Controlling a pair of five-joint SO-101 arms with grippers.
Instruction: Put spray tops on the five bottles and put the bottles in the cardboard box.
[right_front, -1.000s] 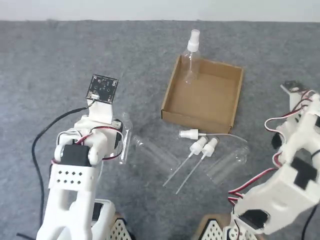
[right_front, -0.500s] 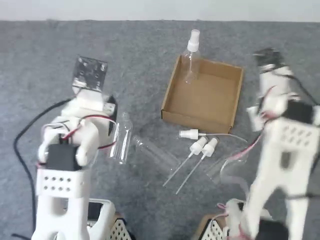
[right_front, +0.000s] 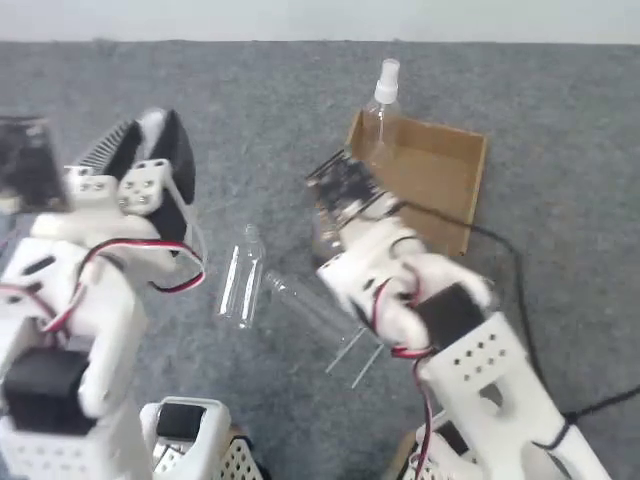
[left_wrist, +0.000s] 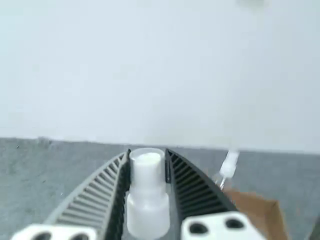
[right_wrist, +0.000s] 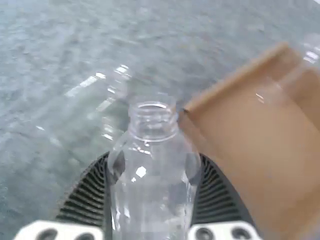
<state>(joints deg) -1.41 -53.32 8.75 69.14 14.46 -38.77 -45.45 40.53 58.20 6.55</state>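
My left gripper is shut on a white spray top, raised high over the table's left side. A clear open-necked bottle is clamped in my right gripper, which is over the table's middle beside the near corner of the cardboard box. In the box's far left corner a bottle with a spray top fitted stands upright. Two bare bottles lie on the carpet between the arms. Thin spray tubes stick out from under the right arm.
Grey carpet covers the table. The right arm's body spans the middle and the near right. The left arm's body takes up the near left. A white wall runs along the back.
The right arm swung from the far right to the middle and now holds a bottle; the bottle that lay at the right is gone. The left arm lifted up.
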